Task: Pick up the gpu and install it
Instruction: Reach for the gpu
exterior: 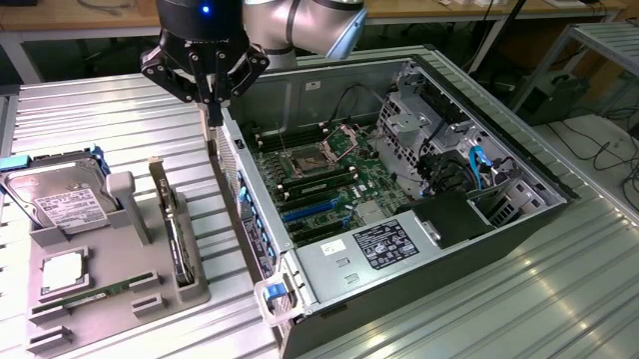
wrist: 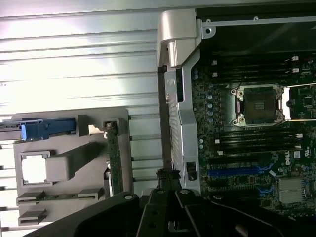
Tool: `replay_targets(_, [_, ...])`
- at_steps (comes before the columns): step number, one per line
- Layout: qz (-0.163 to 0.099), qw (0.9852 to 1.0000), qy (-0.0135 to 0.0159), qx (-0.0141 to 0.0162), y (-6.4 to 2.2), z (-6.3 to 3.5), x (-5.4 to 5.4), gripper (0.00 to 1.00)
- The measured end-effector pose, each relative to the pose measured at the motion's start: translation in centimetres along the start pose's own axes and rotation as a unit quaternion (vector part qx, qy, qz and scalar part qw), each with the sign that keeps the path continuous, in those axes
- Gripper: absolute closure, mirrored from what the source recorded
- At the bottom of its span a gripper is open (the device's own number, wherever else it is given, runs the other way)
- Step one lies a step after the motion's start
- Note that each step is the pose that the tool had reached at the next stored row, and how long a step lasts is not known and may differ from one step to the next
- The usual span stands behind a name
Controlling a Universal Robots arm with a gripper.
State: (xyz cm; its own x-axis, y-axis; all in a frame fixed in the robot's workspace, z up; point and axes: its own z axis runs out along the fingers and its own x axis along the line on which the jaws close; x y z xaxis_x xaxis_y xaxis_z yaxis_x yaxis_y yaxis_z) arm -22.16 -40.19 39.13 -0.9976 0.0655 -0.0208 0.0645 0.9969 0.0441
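On the bench [exterior: 90,120], the gpu [exterior: 179,239] stands on its long edge in the gray tray [exterior: 150,303]. Its long axis runs from near to far, parallel to the side of the computer case [exterior: 299,93]. The exterior view shows its pale bracket at the far end, while the wrist view looks down on its thin top edge. Farther back, the gripper [exterior: 212,112] hangs closed and empty over the case wall beside the tray.

Glossy metal table [exterior: 100,112], matt plastic tray [exterior: 110,329]
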Motion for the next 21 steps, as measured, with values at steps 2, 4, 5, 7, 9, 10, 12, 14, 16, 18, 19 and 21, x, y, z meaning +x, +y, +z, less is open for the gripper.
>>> replay_targets(2, [0.000, 1.0000, 0.0001, 0.0000, -0.02, 0.00, 0.2, 0.89])
replay_targets(4, [0.000, 1.0000, 0.0001, 0.0000, -0.05, 0.00, 0.5, 0.89])
replay_targets(5, [0.000, 1.0000, 0.0002, 0.0000, -0.08, 0.00, 0.7, 0.89])
replay_targets(7, [-0.001, 1.0000, 0.0002, 0.0000, -0.16, 0.00, 1.1, 0.89])
replay_targets(9, [-0.001, 1.0000, 0.0002, 0.0000, -0.27, 0.01, 1.5, 0.89])
replay_targets(10, [-0.002, 1.0000, 0.0002, 0.0000, -0.32, 0.02, 1.6, 0.89])
replay_targets(12, [-0.002, 1.0000, 0.0002, 0.0000, -0.43, 0.03, 1.9, 0.89])
replay_targets(14, [-0.002, 1.0000, 0.0002, 0.0000, -0.54, 0.04, 2.2, 0.89])
replay_targets(16, [-0.003, 1.0000, 0.0002, -0.0001, -0.67, 0.05, 2.6, 0.89])
replay_targets(18, [-0.003, 1.0000, 0.0002, -0.0001, -0.76, 0.06, 2.9, 0.89])
replay_targets(19, [-0.003, 1.0000, 0.0003, -0.0001, -0.80, 0.06, 3.0, 0.89])
replay_targets(21, [-0.004, 1.0000, 0.0003, -0.0001, -0.87, 0.07, 3.3, 0.89])
